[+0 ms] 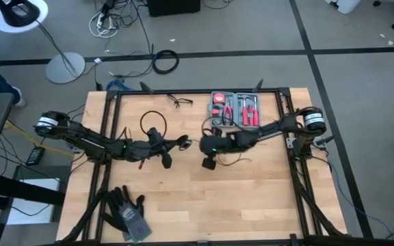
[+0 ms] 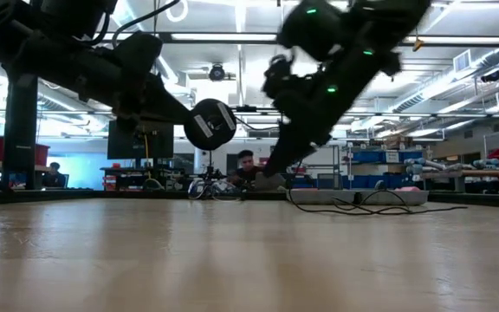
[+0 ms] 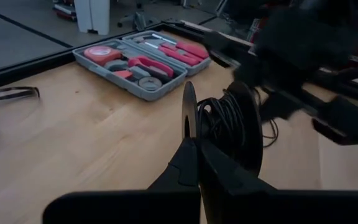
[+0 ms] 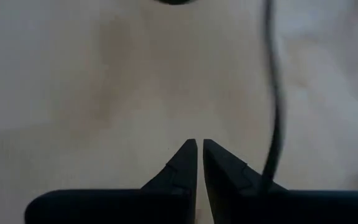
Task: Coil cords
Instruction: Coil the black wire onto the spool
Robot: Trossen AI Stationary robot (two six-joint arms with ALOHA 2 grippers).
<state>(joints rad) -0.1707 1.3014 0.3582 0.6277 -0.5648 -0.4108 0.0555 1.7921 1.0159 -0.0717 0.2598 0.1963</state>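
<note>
The cord is a thin black cable. Part of it is wound on a small round black puck [image 2: 210, 124] with a pale centre. A loose loop [image 1: 152, 123] lies on the table, and more slack [image 2: 353, 206] lies near the tool case. My left gripper [image 3: 194, 143] is shut on the puck above the table's middle. My right gripper [image 4: 197, 144] slants down just right of the puck, and its tips [image 2: 271, 179] are close to the wood. Its fingers stand a narrow slit apart with nothing between them. A blurred strand [image 4: 272, 93] runs past one finger. My left gripper pinches the thin rim of one of the puck's flat discs [image 3: 188, 121] between its two fingers. The fingers come nearly level from the table's left. The puck stands on edge, lifted clear of the table, with the wound cord [image 3: 225, 121] beside the held disc.
A grey tool case [image 1: 237, 109] with red-handled tools sits at the far right. A black glasses-like wire item [image 1: 180, 101] lies at the far middle. Grey gloves [image 1: 130, 213] lie at the near left. A thick coiled cable [image 1: 164, 61] is on the floor beyond the table.
</note>
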